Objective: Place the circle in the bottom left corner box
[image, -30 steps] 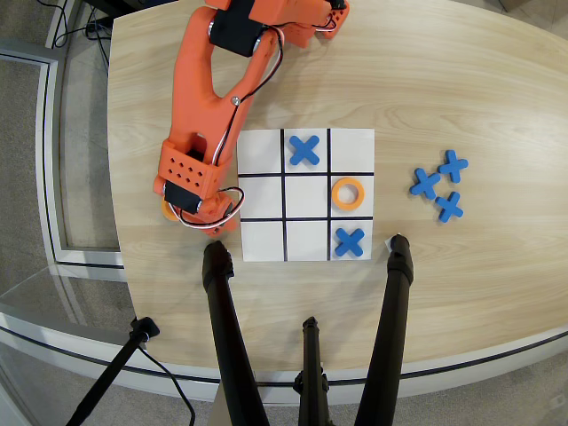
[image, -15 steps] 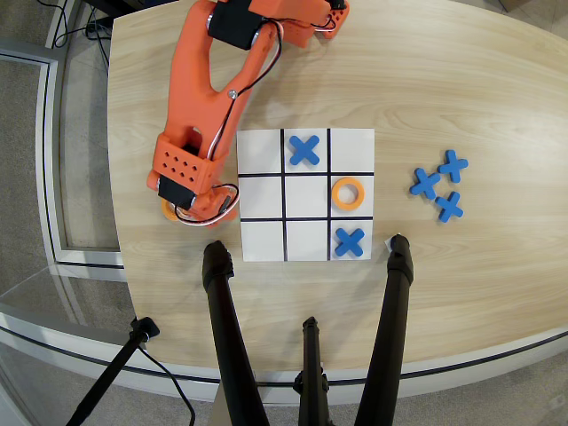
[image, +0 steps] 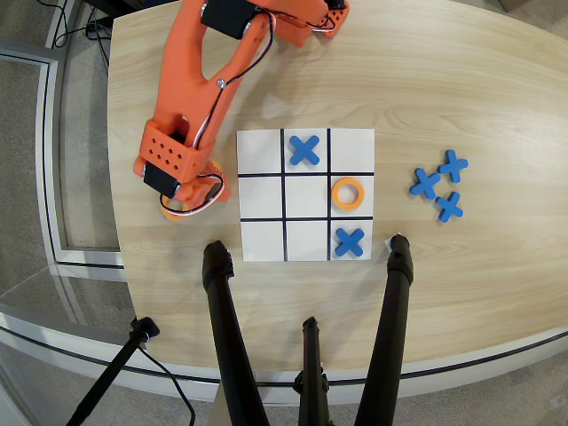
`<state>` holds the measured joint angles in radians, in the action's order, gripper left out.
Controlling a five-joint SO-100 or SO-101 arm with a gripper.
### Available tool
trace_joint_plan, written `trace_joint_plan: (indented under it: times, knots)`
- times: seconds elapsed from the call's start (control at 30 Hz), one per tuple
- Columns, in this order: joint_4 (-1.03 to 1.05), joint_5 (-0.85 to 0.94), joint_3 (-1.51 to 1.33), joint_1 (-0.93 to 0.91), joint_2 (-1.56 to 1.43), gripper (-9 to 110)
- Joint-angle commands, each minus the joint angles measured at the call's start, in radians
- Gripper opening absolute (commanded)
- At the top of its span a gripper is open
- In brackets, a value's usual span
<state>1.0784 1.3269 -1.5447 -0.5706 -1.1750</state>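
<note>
Nearest the bottom of the overhead view I see three black tripod legs rising over the worktop edge. Just beyond them lies the white board, and its bottom left corner box is bare. The bottom right cell holds a blue X, the right middle cell an orange ring, the top middle cell another blue X. Three spare blue X pieces sit at the right of the frame.

Left of the board, my end effector hangs over the circle, of which only an orange sliver shows beneath it. I cannot tell whether the jaws are closed on it.

I judge the circle light, stiff and thin, likely to skid; I would pinch across its rim, one finger through the hole.
</note>
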Motion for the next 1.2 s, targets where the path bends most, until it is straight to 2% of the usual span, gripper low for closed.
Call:
trace_joint_plan:
  times: [0.0, 0.4, 0.93, 1.03, 1.13, 1.17]
  knots:
    - [0.015, 0.005, -0.032, -0.031, -0.023, 21]
    - [0.048, 0.060, -0.219, -0.127, -0.112, 21]
    - [0.064, 0.239, -0.207, -0.362, -0.101, 21]
    - [0.066, 0.239, -0.206, -0.373, -0.100, 16]
    - [0.067, 0.241, -0.209, -0.370, -0.098, 0]
    - [0.067, 0.241, -0.210, -0.368, -0.098, 0]
